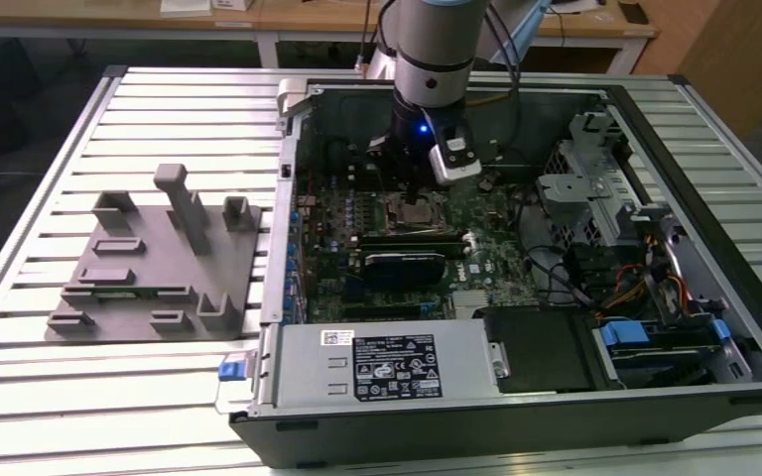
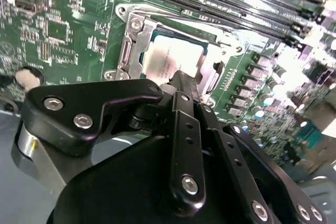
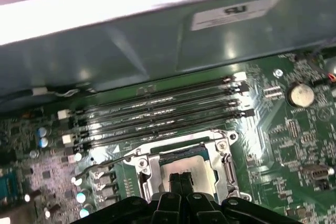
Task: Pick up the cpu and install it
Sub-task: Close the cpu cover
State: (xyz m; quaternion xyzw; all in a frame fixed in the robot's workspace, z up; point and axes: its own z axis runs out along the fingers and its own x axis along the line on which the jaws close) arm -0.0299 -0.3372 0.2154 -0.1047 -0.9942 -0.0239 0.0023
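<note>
- robot arm and black linkage gripper (image 1: 415, 188): reaches down from the far side into the open dark-grey computer case (image 1: 698, 397), which lies on its side on the slatted metal bench (image 1: 37, 397).
- jaws: drawn together in both wrist views (image 2: 181, 77) (image 3: 181, 179), with only a thin seam between the tips and nothing clamped between them.
- small flat square cpu with a silver-grey metal top and pale rim (image 2: 168, 59) (image 3: 202, 165): lies flat inside the bright metal socket frame (image 2: 131, 51) on the green motherboard (image 1: 487, 238); the jaw tips stand directly over it, and it cannot be told whether they touch it.
- long black memory slots (image 3: 163, 108): run in parallel rows just beyond the socket frame, between it and the case wall.
- round silver coin cell (image 3: 301, 94): sits on the board, apart from the socket.
- silver-grey power supply box (image 1: 381, 362): fills the near part of the case, well apart from the gripper.
- grey moulded fixture tray with upright posts and pockets (image 1: 156, 268): rests on the bench at the exterior view's left, beside the case.
</note>
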